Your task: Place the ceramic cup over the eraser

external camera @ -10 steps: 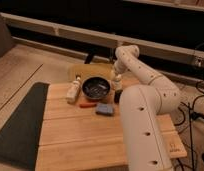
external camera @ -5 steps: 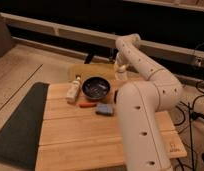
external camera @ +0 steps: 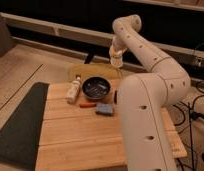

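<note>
My gripper (external camera: 115,53) hangs from the raised white arm, above the far edge of the table. It is shut and empty. A small dark block, the eraser (external camera: 115,98), stands on the table just right of the dark bowl, partly hidden by my arm's body. The gripper is well above the eraser and somewhat behind it.
A wide dark bowl (external camera: 96,88) sits at the back of the wooden table (external camera: 80,135). A cream bottle (external camera: 73,90) lies left of it. A thin red pen (external camera: 87,105) and a flat blue pad (external camera: 104,109) lie in front. A dark mat (external camera: 17,125) borders the left side.
The gripper has risen empty, from just behind the bowl's right side to higher above the table's far edge.
</note>
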You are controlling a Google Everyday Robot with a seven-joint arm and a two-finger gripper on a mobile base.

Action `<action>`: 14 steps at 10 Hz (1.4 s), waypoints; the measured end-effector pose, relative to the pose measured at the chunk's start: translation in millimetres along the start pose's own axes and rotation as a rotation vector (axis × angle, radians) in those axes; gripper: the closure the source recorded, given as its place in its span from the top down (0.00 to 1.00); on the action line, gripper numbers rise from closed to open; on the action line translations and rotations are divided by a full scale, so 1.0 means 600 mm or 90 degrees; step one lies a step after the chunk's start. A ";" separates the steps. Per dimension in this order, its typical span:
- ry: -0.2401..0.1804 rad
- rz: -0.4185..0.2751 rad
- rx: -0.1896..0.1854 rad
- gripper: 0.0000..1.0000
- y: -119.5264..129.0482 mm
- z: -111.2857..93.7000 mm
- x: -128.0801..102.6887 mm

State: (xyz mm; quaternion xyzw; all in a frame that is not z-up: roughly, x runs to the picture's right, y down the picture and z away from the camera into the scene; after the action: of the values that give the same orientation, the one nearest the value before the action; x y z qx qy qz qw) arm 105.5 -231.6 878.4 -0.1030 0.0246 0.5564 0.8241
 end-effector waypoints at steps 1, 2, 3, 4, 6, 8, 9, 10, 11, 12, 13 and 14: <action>-0.008 -0.003 -0.009 0.00 0.022 -0.024 -0.011; -0.016 -0.005 -0.017 0.00 0.048 -0.052 -0.018; -0.021 -0.005 -0.020 0.00 0.064 -0.070 -0.021; -0.024 -0.003 -0.022 0.00 0.079 -0.086 -0.019; -0.030 0.015 -0.032 0.00 0.116 -0.126 -0.002; -0.035 0.035 -0.039 0.00 0.145 -0.155 0.021; -0.035 0.054 -0.038 0.00 0.157 -0.170 0.047; -0.033 0.065 -0.036 0.00 0.158 -0.174 0.062; -0.028 0.084 -0.030 0.00 0.153 -0.180 0.087; -0.021 0.104 -0.024 0.00 0.145 -0.184 0.112; -0.013 0.123 -0.019 0.00 0.138 -0.187 0.135; -0.006 0.138 -0.015 0.00 0.132 -0.189 0.154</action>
State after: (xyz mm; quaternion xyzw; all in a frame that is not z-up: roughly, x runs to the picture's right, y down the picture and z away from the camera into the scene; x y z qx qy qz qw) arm 76.2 -141.2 741.9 -0.1067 0.0254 0.6433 0.7577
